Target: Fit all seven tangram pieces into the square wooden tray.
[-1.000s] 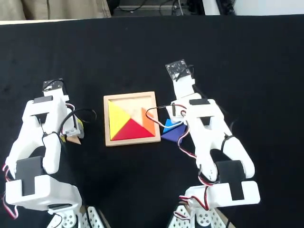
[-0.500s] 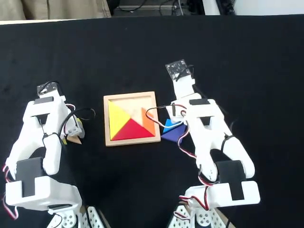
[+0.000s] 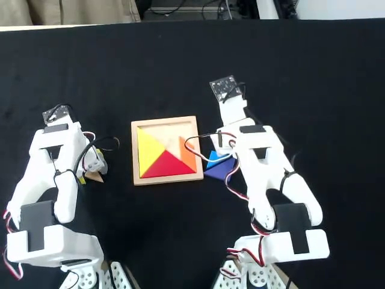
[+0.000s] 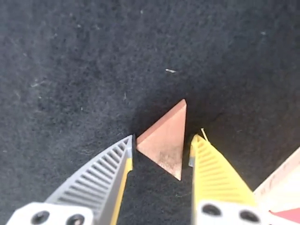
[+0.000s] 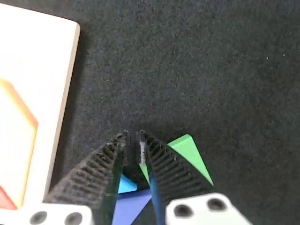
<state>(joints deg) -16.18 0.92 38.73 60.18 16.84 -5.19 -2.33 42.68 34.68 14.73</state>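
Note:
The square wooden tray lies between the arms and holds a yellow triangle, a red triangle and an orange piece. Left of it, a brown triangle lies flat on the black cloth. My left gripper is open and straddles this triangle, its grey finger and yellow finger close on either side. My right gripper is shut, holds nothing and hovers beside the tray's right edge. Beneath it lie a light blue piece, a dark blue piece and a green triangle.
Black cloth covers the whole table, with open room behind the tray and to the far right. The dark blue piece pokes out from under the right arm. Cables hang from both arms near the tray's sides.
The left arm's wrist has turned a little in place. The brown triangle, the tray and the right arm have not moved.

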